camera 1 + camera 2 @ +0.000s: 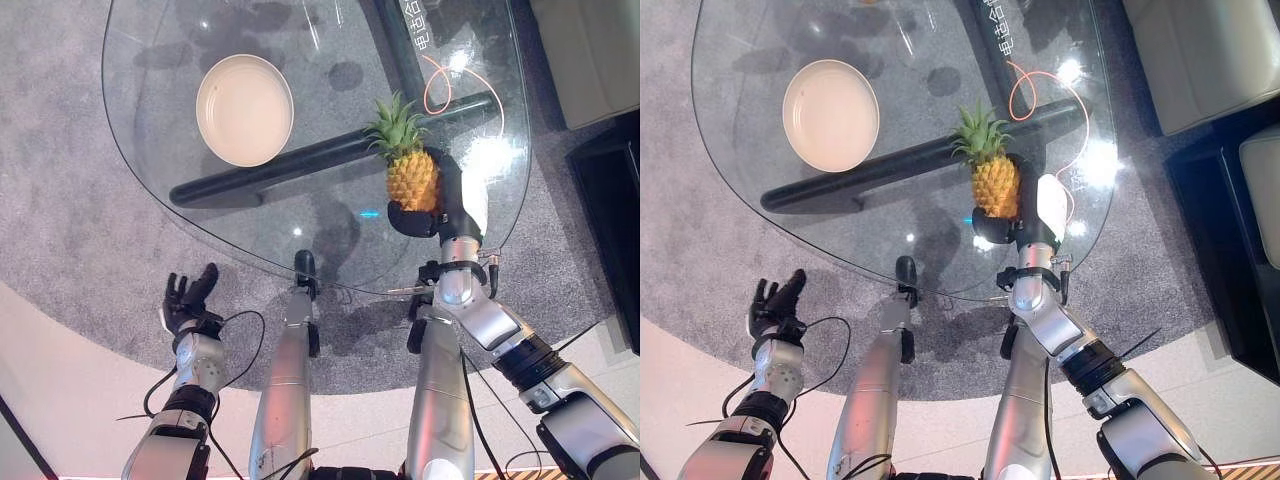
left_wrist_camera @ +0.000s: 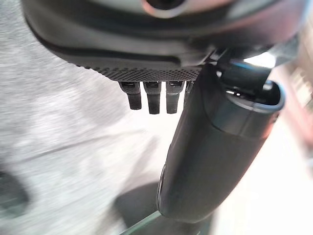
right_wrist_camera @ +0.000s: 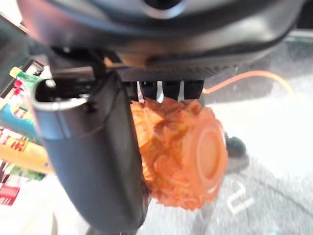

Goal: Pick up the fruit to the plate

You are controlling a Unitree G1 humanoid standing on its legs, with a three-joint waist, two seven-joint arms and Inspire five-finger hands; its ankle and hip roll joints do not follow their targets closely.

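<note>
A pineapple (image 1: 411,178) with a green crown is over the right part of the round glass table (image 1: 150,170), crown pointing away from me. My right hand (image 1: 441,214) is shut on its lower body; in the right wrist view the thumb (image 3: 93,161) lies along the orange fruit (image 3: 181,152), whose flat base faces the camera. I cannot tell whether it touches the glass. The empty cream plate (image 1: 245,108) sits at the table's far left, well apart from the fruit. My left hand (image 1: 188,300) hangs open over the carpet, below the table's near edge.
A black tubular frame (image 1: 300,160) runs under the glass. An orange cable loop (image 1: 440,85) lies behind the pineapple. A pale sofa (image 1: 1200,50) and a dark cabinet (image 1: 610,200) stand to the right. Grey carpet surrounds the table.
</note>
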